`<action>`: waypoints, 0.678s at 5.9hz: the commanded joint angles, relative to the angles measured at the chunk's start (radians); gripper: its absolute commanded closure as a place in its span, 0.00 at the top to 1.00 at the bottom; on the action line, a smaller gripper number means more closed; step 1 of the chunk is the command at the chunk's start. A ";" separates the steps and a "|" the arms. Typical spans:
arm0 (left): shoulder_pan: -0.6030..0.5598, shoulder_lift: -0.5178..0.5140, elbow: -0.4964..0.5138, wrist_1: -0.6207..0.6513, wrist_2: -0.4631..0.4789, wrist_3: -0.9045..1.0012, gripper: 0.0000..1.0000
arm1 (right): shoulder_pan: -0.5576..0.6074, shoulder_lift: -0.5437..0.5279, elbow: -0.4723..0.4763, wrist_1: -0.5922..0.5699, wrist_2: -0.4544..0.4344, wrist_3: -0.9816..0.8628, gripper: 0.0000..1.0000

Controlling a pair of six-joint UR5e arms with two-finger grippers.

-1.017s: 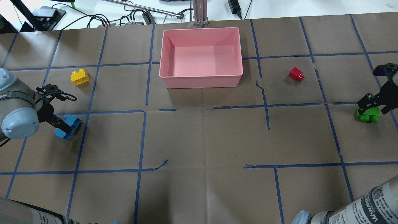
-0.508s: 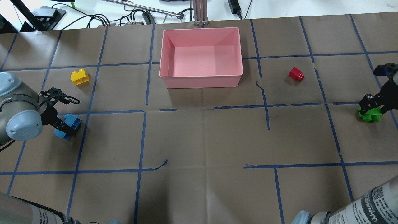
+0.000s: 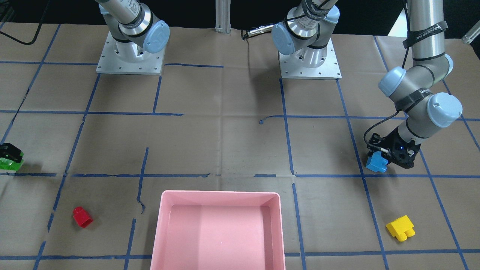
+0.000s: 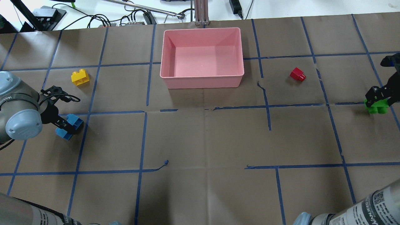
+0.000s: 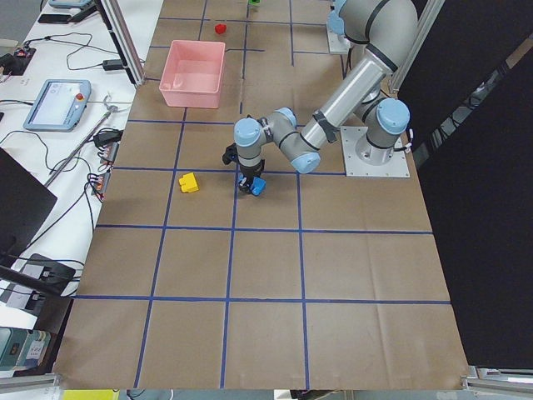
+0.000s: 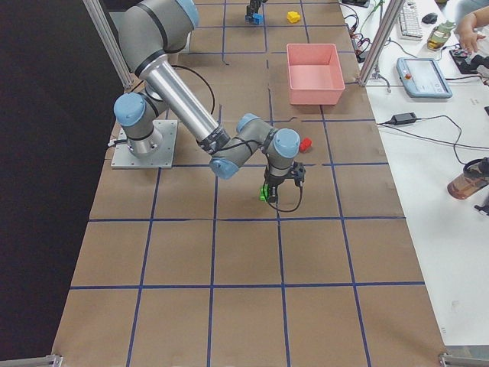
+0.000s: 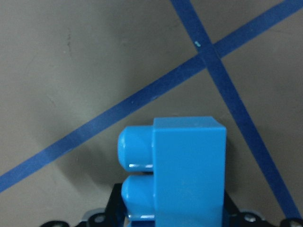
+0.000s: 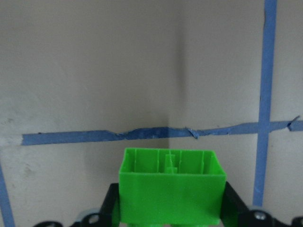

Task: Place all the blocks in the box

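Right gripper (image 4: pixel 379 100), jaws clamping the green brick (image 4: pixel 376 108), has drifted toward one o'clock, its arm cropped. Left gripper (image 4: pixel 67 126) pinches the blue brick (image 4: pixel 75 120), pink box (image 4: pixel 201 82) at twelve.

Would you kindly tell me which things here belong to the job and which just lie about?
Job: shallow pink plastic tray; blue studded plastic brick; green studded plastic brick; yellow studded plastic brick; tiny red plastic brick.
Lying about: grey teach pendant; brownish bottle.
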 commanded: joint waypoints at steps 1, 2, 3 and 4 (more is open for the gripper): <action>-0.021 0.015 0.073 -0.090 -0.040 -0.008 0.00 | 0.094 -0.077 -0.119 0.155 0.010 0.005 0.38; -0.076 0.021 0.159 -0.220 -0.069 -0.084 0.00 | 0.146 -0.113 -0.204 0.293 0.010 0.076 0.38; -0.159 -0.001 0.274 -0.294 -0.072 -0.218 0.00 | 0.220 -0.128 -0.307 0.448 0.010 0.153 0.38; -0.276 -0.020 0.398 -0.369 -0.072 -0.402 0.00 | 0.304 -0.136 -0.410 0.580 0.010 0.255 0.38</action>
